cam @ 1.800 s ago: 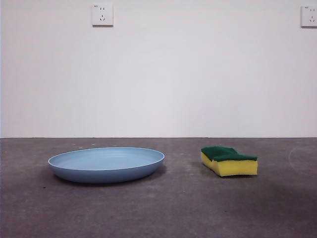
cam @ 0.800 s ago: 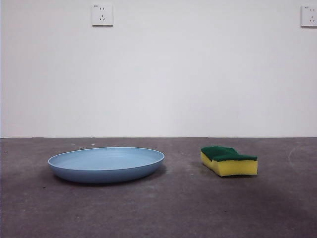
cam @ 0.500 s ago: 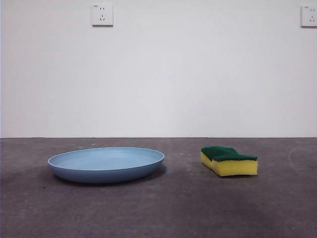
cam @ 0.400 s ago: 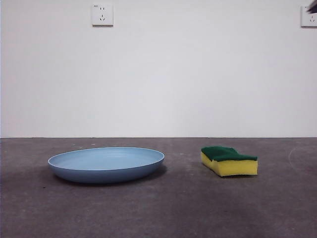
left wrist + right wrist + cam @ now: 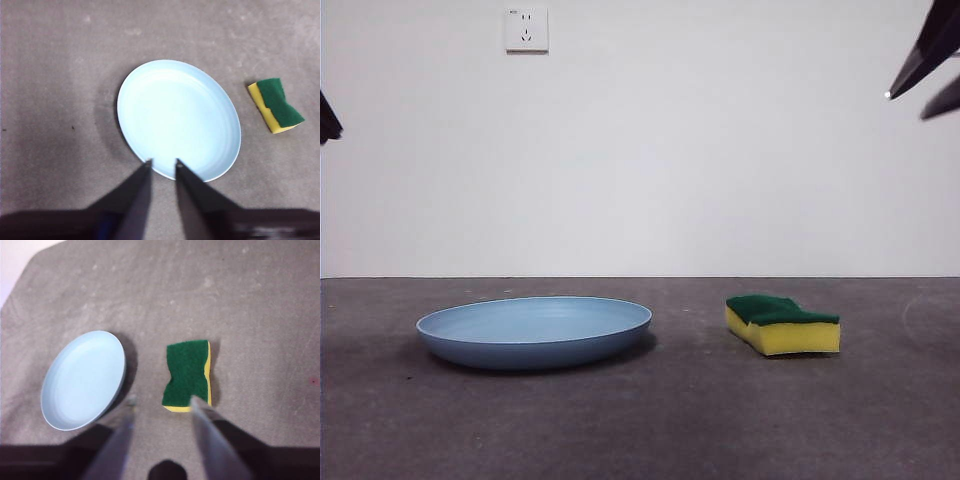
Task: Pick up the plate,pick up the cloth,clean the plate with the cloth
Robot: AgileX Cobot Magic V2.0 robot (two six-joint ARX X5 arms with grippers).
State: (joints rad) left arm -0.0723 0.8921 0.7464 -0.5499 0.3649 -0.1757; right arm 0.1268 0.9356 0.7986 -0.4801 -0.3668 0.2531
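- At the far left of the front view a black tip of the left gripper (image 5: 326,118) now shows where a moment ago there was only wall. From its wrist view the jaws stand a narrow gap apart with nothing between them, high above the near rim of the plate (image 5: 177,117).
- The plate has not moved: it lies flat on the table (image 5: 640,420), left of centre.
- The sponge (image 5: 782,324) sits to the right of the plate, well apart from it, green face up, also unmoved.
- At the top right the right gripper (image 5: 925,75) has dropped further into view. Its jaws are partly open and empty, poised above the sponge.
- I'd say both arms are just starting their approach; no pick-up has begun yet.
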